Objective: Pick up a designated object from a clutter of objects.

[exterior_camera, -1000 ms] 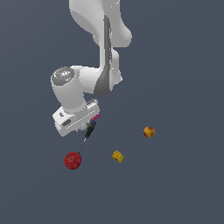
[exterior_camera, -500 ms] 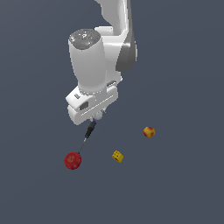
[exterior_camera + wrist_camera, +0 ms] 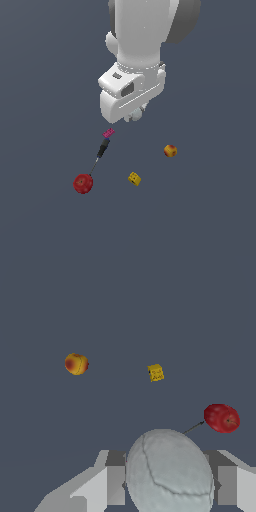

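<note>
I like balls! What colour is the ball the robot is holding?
Pale grey-white with thin dark crack-like lines. The ball shows best in the wrist view, between the tool's fingers.

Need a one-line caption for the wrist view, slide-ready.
Pale grey-white ball sits between the pincer fingers, with red ball, yellow holed block and round orange-yellow object on the floor beyond.

ball: pale grey-white ball [image 3: 169, 472] with thin crack-like seams, clamped in my tool [image 3: 134, 116], lifted clear of the table
clutter: red ball [image 3: 83, 183], yellow holed block [image 3: 134, 178], round orange-yellow object [image 3: 170, 150], magenta brick [image 3: 108, 133], thin black tool [image 3: 101, 152], all scattered on the table
</note>
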You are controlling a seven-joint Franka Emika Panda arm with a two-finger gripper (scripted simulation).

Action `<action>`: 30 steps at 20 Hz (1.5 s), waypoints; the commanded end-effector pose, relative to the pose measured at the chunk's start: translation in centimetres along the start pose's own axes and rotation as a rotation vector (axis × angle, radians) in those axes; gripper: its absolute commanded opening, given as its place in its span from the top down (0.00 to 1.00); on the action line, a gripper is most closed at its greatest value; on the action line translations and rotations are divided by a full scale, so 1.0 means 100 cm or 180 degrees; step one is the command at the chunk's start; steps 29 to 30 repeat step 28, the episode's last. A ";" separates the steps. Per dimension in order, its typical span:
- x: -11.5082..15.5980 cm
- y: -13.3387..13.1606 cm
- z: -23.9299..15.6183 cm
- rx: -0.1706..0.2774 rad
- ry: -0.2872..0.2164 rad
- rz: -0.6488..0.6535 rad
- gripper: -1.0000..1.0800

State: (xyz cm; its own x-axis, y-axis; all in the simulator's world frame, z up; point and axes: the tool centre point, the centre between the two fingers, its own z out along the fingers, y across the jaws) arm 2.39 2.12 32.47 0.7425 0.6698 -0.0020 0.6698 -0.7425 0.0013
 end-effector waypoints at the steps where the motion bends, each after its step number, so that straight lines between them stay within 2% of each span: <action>1: 0.015 -0.014 -0.025 0.0001 -0.0001 0.0002 1.00; 7: 0.046 -0.039 -0.074 0.0003 0.0004 0.0007 1.00; 14: 0.068 -0.056 -0.108 0.0004 0.0005 0.0010 1.00; 21: 0.079 -0.063 -0.122 0.0004 0.0006 0.0011 1.00; 30: 0.079 -0.062 -0.123 0.0004 0.0006 0.0011 1.00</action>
